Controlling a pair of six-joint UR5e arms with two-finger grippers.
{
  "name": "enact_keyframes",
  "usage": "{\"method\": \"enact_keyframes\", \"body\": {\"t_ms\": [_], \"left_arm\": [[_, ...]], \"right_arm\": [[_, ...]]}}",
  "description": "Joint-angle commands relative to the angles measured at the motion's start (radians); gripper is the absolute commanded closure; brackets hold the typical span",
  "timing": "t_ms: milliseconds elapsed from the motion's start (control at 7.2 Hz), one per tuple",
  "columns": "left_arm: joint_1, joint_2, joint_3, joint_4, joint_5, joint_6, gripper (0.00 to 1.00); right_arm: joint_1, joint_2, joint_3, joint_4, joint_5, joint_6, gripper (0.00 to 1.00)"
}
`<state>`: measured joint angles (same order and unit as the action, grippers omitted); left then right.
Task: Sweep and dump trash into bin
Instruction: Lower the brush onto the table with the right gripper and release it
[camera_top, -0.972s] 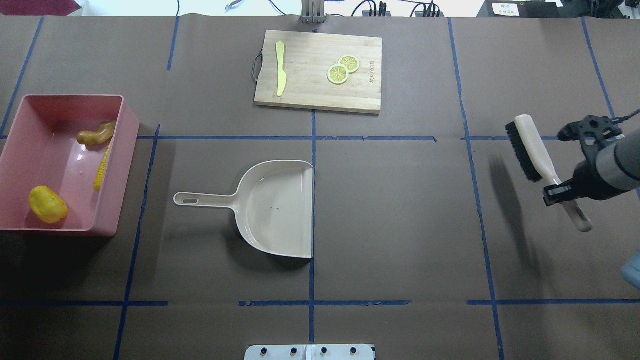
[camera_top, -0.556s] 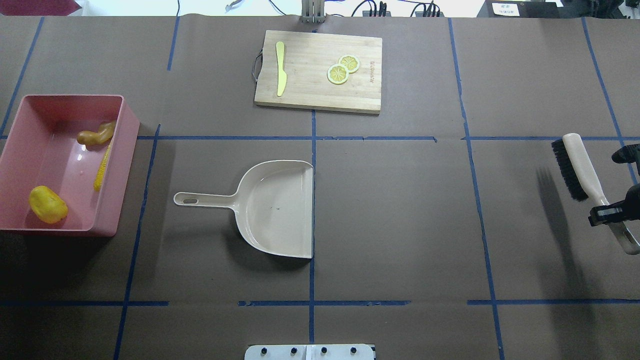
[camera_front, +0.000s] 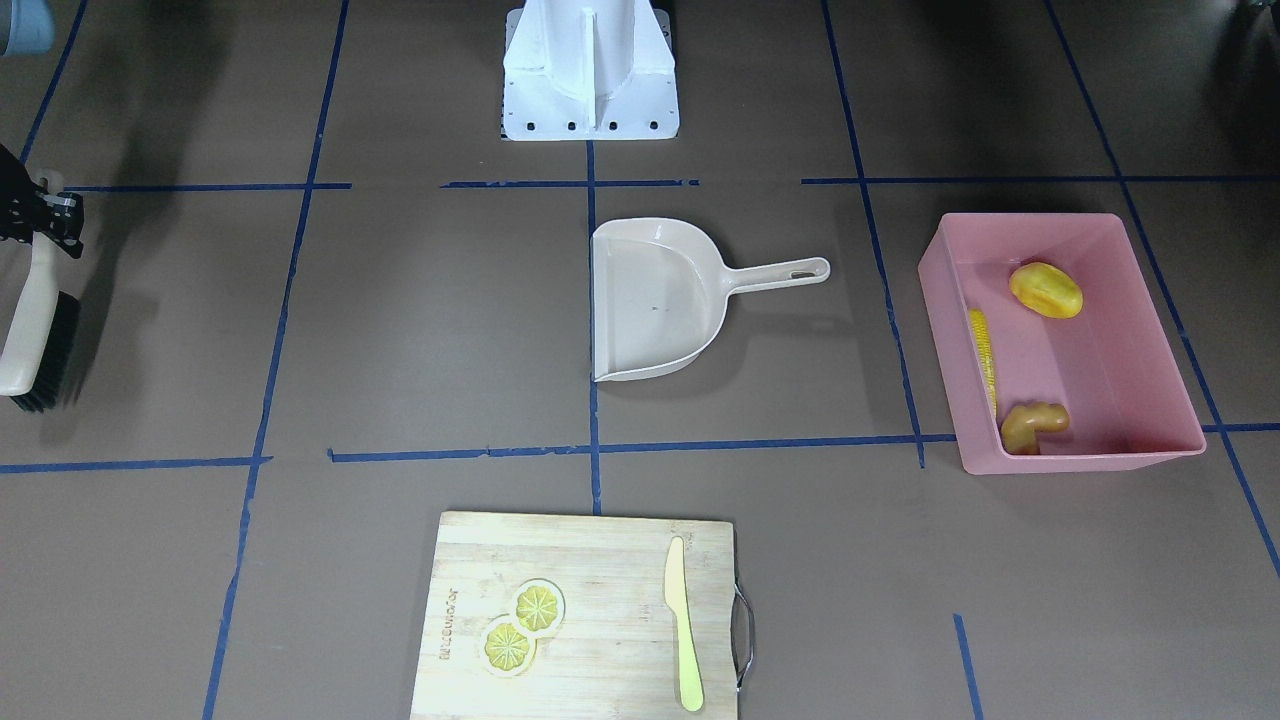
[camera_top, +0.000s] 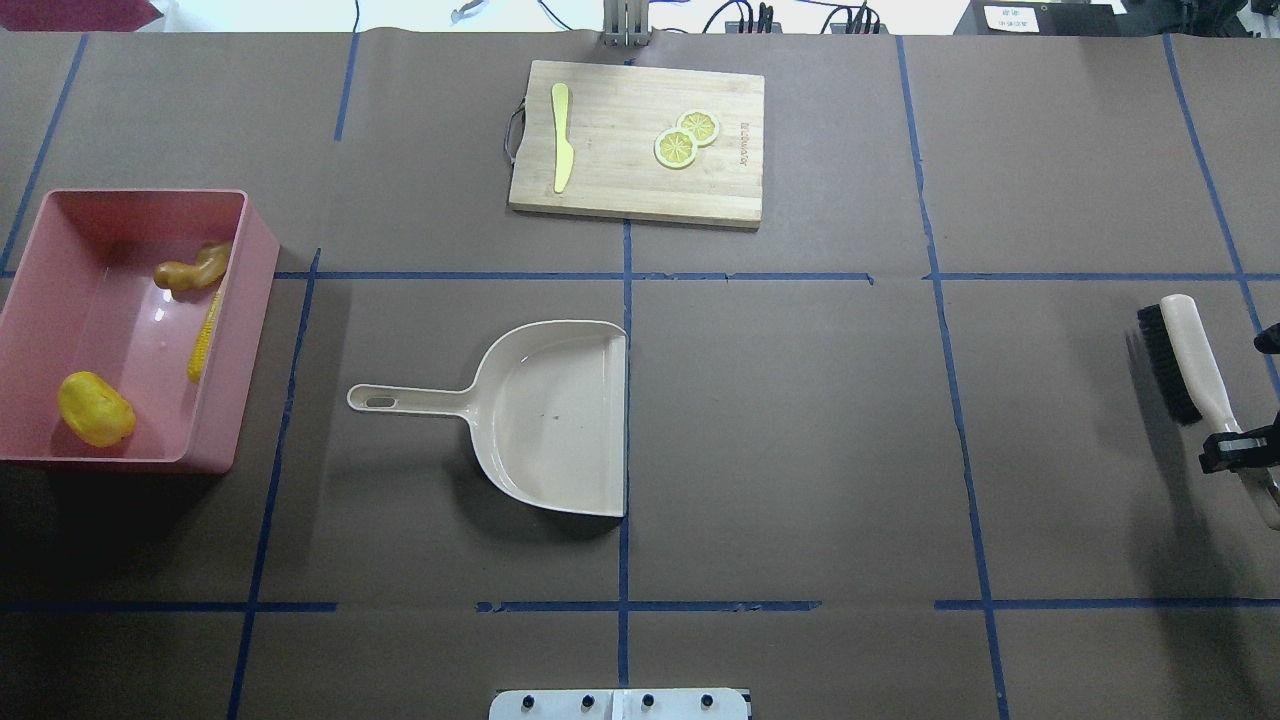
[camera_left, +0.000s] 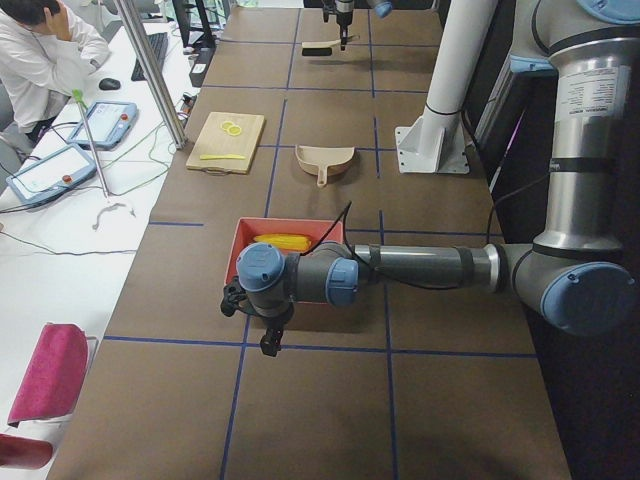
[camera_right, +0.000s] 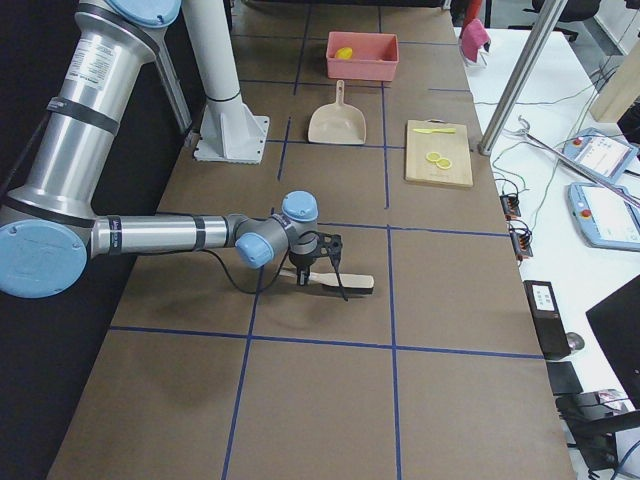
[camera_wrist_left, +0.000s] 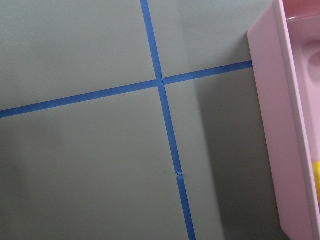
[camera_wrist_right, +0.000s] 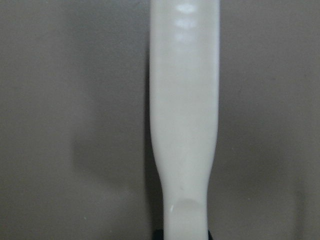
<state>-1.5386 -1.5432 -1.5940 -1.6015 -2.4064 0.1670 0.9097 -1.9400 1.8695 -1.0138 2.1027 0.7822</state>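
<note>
The pink bin (camera_top: 238, 400) stands at the table's left with the trash inside: a corn cob (camera_top: 205, 335), a potato-like lump (camera_top: 95, 408) and a ginger root (camera_top: 192, 268). The beige dustpan (camera_top: 550, 410) lies empty at mid-table, its handle pointing toward the bin. At the far right my right gripper (camera_top: 1235, 450) is shut on the handle of the beige brush (camera_top: 1190, 355), whose black bristles sit low over the paper. My left gripper (camera_left: 268, 335) shows only in the exterior left view, beside the bin (camera_left: 240, 245); whether it is open or shut I cannot tell.
A wooden cutting board (camera_top: 620, 195) at the far middle carries a pale knife (camera_top: 562, 150) and two lemon slices (camera_top: 686, 138). Blue tape lines grid the brown paper. The robot's white base (camera_front: 590, 90) stands at the near edge. A person sits beyond the table (camera_left: 40, 60).
My right gripper has carried the brush further right and nearer the robot, lower toward the table. The bin, trash and dustpan have not moved.
</note>
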Motion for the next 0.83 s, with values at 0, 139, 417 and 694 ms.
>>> {"method": "enact_keyframes", "body": {"t_ms": [0,139,417,694], "left_arm": [[0.0,0.0,-0.007,0.0,0.0,0.0,0.0],[0.0,0.0,-0.009,0.0,0.0,0.0,0.0],[0.0,0.0,-0.021,0.0,0.0,-0.001,0.0],[-0.002,0.002,-0.023,0.0,0.0,0.0,0.0]], "right_arm": [[-0.002,-0.002,-0.026,0.004,0.0,-0.001,0.97],[-0.002,-0.002,-0.026,0.004,0.002,-0.001,0.94],[-0.003,0.004,-0.033,0.004,0.003,-0.001,0.69],[-0.003,0.009,-0.035,0.003,0.003,0.002,0.0]]}}
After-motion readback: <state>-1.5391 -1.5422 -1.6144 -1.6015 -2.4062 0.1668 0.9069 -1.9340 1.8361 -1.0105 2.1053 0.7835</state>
